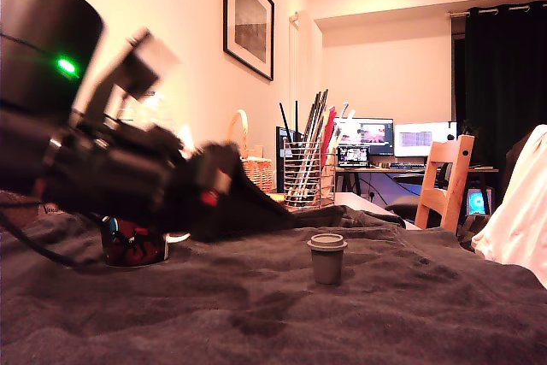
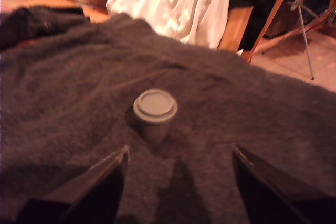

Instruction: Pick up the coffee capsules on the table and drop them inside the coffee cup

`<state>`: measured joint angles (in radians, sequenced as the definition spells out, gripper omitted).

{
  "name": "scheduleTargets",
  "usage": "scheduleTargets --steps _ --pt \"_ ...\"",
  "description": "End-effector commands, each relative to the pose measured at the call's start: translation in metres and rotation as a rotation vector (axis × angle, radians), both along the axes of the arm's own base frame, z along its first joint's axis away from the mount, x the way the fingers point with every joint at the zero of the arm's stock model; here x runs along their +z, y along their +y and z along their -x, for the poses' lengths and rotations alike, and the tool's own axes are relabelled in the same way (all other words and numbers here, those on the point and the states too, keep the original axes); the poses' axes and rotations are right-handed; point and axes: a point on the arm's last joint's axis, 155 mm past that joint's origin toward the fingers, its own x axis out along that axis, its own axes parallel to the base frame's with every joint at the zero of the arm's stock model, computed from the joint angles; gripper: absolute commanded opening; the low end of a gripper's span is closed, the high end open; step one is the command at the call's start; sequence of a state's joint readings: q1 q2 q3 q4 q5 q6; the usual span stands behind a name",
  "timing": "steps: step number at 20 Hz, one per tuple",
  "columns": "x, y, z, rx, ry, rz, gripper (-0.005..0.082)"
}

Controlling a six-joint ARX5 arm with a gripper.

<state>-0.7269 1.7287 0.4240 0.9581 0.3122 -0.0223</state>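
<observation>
A dull grey capsule (image 1: 327, 258) stands upright, flanged rim up, on the dark fuzzy cloth of the table (image 1: 282, 314). In the wrist view the same grey capsule (image 2: 155, 111) sits ahead of my gripper (image 2: 181, 148), a short way beyond the tips. The two dark fingers (image 2: 100, 184) are spread wide, so the gripper is open and holds nothing. In the exterior view my gripper (image 1: 256, 207) is blurred and hovers low, to the left of the capsule. The illustrated coffee cup (image 1: 132, 244) stands behind the arm, partly hidden. The blue capsule is out of view.
A wire-mesh utensil holder (image 1: 308, 173) and a wicker basket (image 1: 254, 164) stand at the back of the table. A wooden chair (image 1: 449, 181) and a white cloth (image 1: 521, 211) lie beyond the table's edge on the exterior view's right. A desk with monitors (image 1: 393, 136) is far off.
</observation>
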Motion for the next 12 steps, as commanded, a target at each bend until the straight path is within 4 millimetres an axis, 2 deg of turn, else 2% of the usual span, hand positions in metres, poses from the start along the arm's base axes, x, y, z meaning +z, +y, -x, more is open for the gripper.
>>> scheduleTargets --steps 1,12 --pt "-0.004 -0.005 -0.003 -0.003 -0.001 -0.007 0.0566" --pt "-0.023 -0.033 -0.027 -0.014 0.052 -0.049 0.0566"
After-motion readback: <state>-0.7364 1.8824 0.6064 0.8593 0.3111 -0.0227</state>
